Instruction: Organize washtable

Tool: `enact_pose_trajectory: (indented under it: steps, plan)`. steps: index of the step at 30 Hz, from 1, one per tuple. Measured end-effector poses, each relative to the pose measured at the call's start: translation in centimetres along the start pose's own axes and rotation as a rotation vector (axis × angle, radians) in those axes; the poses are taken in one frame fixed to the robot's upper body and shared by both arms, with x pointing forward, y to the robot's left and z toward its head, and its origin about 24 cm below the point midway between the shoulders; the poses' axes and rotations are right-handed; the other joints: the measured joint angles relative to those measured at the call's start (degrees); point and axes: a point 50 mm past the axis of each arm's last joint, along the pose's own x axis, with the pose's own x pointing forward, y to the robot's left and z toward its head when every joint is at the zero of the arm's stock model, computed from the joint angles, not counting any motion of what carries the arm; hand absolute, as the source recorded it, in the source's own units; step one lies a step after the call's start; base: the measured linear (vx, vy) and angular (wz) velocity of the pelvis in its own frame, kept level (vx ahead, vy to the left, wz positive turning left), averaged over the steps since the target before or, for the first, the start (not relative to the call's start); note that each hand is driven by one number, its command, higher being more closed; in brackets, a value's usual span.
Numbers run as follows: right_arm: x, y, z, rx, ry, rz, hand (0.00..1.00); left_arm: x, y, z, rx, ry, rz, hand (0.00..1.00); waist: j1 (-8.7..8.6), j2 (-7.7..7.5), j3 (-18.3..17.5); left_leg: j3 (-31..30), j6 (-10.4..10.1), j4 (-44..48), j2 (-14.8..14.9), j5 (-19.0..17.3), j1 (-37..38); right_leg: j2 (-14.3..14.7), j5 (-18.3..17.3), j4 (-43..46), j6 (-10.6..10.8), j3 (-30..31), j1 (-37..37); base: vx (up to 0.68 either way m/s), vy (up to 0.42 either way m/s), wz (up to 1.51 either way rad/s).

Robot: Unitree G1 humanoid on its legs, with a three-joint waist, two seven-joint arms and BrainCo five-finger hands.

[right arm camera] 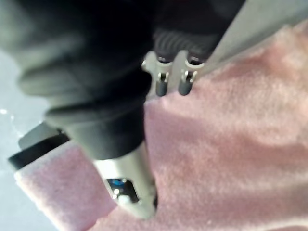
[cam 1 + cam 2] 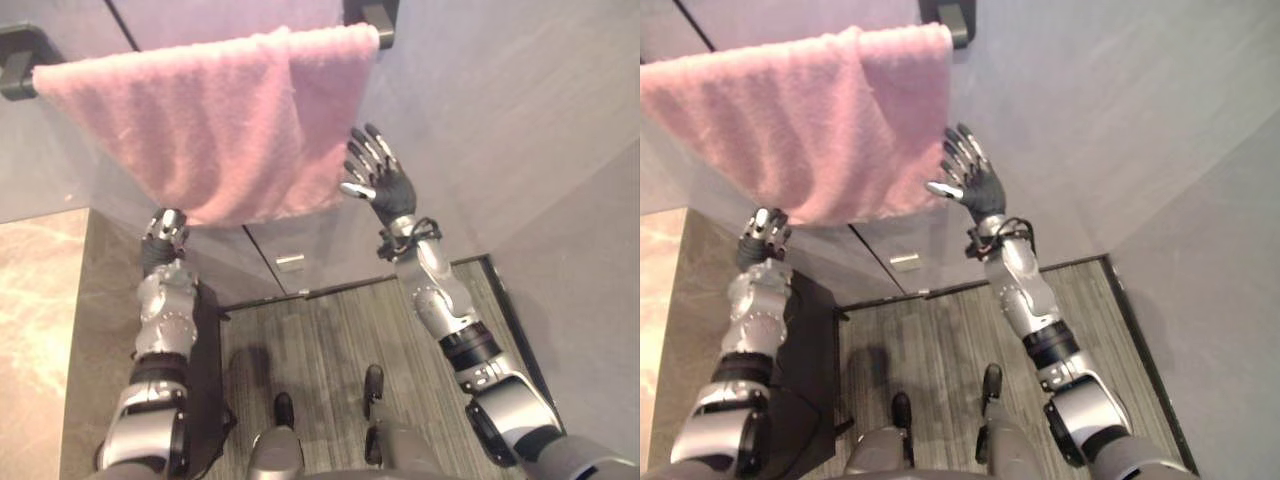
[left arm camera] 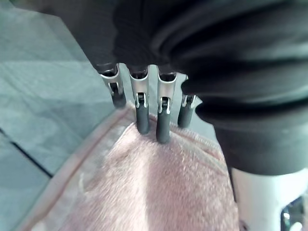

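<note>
Head views: a pink towel [image 2: 210, 110] hangs folded over a wall rail, whose dark brackets [image 2: 18, 62] show at either end. The towel's right portion hangs as a separate layer behind the wider left portion. My right hand [image 2: 385, 180] is raised beside the towel's lower right edge, palm turned toward the cloth, with its fingers straight, spread and holding nothing. My left hand [image 2: 165, 232] is at the lower left of the hem, directly beneath the cloth. From this angle its fingers are foreshortened, and their contact with the towel cannot be judged.

A marbled countertop [image 2: 35, 300] lies at the far left. A dark cabinet side [image 2: 205, 350] stands beside my left arm, with grey striped floor [image 2: 330, 330] below. A small silver fitting [image 2: 290, 262] sits on the wall under the towel.

Left wrist view: this adds what the head views hide. My fingers [image 3: 163, 127] reach out roughly straight, and their dark tips rest on the folded hem of the towel. They are not curled round it. The grey wall panel runs alongside.

Right wrist view: two fingertips [image 1: 185, 82] lie close against the pink pile, and my thumb points over the cloth without pinching it. Whether the tips actually touch cannot be told here. The left eye view suggests the hand is just beside the edge.
</note>
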Motion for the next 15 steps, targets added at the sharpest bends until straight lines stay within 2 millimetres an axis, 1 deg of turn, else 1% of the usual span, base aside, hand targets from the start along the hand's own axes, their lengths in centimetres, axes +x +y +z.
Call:
enact_pose_trajectory:
  steps: [1,2,4,6,7,8,9,11,12,14,15]
  plan:
    - [-0.6,-1.0,0.0,-0.015,0.0,-0.038,0.0,-0.8,-0.2,-0.4,0.002,0.005,-0.027,0.0,0.14,0.0,0.0,-0.06,0.01,0.01,-0.01,-0.01,-0.01,-0.04,-0.19,0.0,0.25,-0.07,0.04,-0.02,0.046,0.03]
    - [-1.0,-1.5,0.0,-0.027,0.001,-0.056,0.0,-1.3,-0.1,-0.5,0.001,0.004,-0.038,0.0,0.15,-0.01,0.0,-0.1,0.01,0.01,-0.01,-0.01,-0.01,-0.05,-0.21,0.0,0.26,-0.12,0.09,-0.02,0.043,0.04]
    - [-2.9,-3.9,0.7,-0.066,-0.03,-0.148,0.0,-3.2,0.6,-0.9,-0.001,0.007,-0.05,0.0,0.11,0.01,-0.02,-0.16,0.1,0.01,-0.01,-0.07,0.05,-0.09,-0.46,0.0,0.52,-0.27,0.22,-0.01,0.048,0.04]
    - [-4.4,-5.9,1.3,-0.099,-0.043,-0.23,0.0,-4.4,1.2,-1.5,0.016,0.019,-0.046,0.0,0.11,0.03,-0.03,-0.21,0.1,0.03,-0.01,-0.21,0.24,-0.13,-0.74,-0.01,0.64,-0.38,0.49,0.0,0.046,0.03]
    - [-5.8,-7.5,1.5,-0.136,-0.038,-0.3,0.0,-5.4,1.9,-2.2,0.041,0.04,-0.039,0.0,0.1,0.04,-0.17,-0.27,0.17,0.09,0.0,-0.35,0.39,-0.15,-0.96,-0.04,0.55,-0.5,0.73,0.0,0.058,0.03]
    - [-7.6,-9.0,1.5,-0.158,-0.026,-0.369,0.0,-6.5,2.9,-3.1,0.063,0.074,-0.007,0.0,0.01,0.03,-0.22,-0.35,0.21,0.16,0.01,-0.48,0.48,-0.15,-1.06,-0.11,0.59,-0.53,0.86,-0.01,0.057,0.02]
    - [-8.3,-9.5,1.5,-0.169,-0.017,-0.391,0.0,-6.9,3.2,-3.5,0.068,0.087,0.004,0.0,-0.02,0.03,-0.22,-0.37,0.22,0.16,0.0,-0.5,0.48,-0.15,-1.07,-0.14,0.59,-0.53,0.86,-0.01,0.046,0.0]
    - [-10.7,-10.8,0.7,-0.203,0.032,-0.467,0.0,-8.4,4.3,-4.8,0.078,0.136,0.031,0.0,-0.05,0.11,-0.49,-0.41,0.24,0.14,0.0,-0.54,0.49,-0.15,-1.12,-0.16,0.61,-0.56,0.86,-0.01,0.037,0.0]
    - [-11.4,-11.2,0.5,-0.212,0.051,-0.487,0.0,-8.7,4.6,-5.3,0.091,0.153,0.041,0.0,-0.03,0.17,-0.81,-0.43,0.24,0.12,0.0,-0.56,0.49,-0.15,-1.14,-0.17,0.62,-0.57,0.86,0.0,0.047,0.04]
    - [-14.1,-12.6,-1.4,-0.231,0.152,-0.577,0.0,-10.0,6.0,-7.4,0.132,0.242,0.09,0.0,-0.52,0.69,-2.11,-1.23,0.25,0.11,0.0,-0.61,0.88,-0.27,-1.71,-0.19,0.93,-1.42,1.67,0.01,0.042,0.15]
    - [-14.8,-13.0,-2.0,-0.242,0.185,-0.601,0.0,-10.4,6.3,-7.8,0.171,0.263,0.098,0.0,-0.63,0.82,-2.23,-1.54,0.24,0.1,0.02,-0.65,1.17,-0.28,-1.87,-0.2,0.99,-1.67,2.13,-0.01,0.042,0.19]
